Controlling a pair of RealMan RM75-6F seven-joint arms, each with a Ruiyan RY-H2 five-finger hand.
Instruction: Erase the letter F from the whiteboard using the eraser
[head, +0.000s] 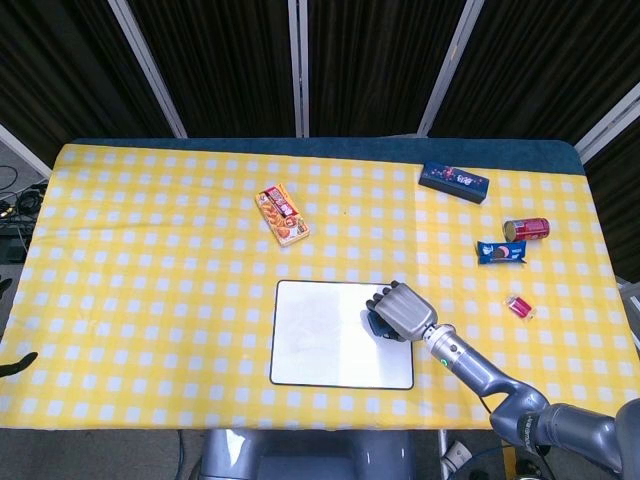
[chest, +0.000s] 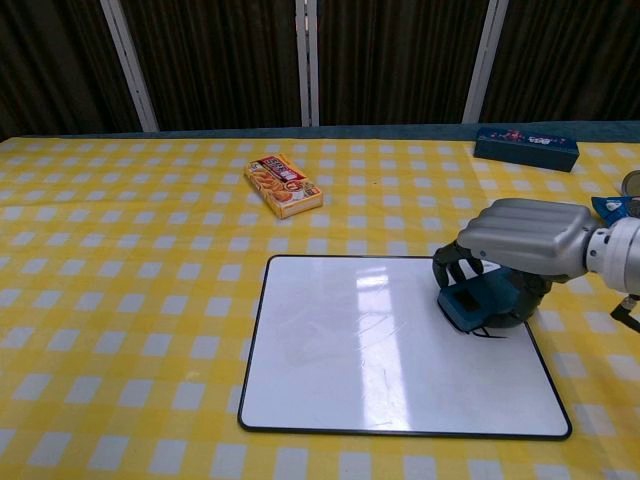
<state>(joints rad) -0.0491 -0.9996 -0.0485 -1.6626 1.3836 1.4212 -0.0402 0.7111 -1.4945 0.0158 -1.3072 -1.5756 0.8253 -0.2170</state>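
The right hand (chest: 522, 240) grips the blue eraser (chest: 480, 299), pressed flat on the whiteboard (chest: 350, 350) over its right part, where a trace of the F (chest: 490, 333) peeks out below. Wipe with even pressure across that mark. The snack box (chest: 283, 185) beyond the whiteboard blocks nothing.

- The whiteboard (chest: 360, 350) lay bare left of the right hand (chest: 520, 240) and eraser (chest: 478, 302).
- The snack box (chest: 283, 185) sat beyond, well apart.
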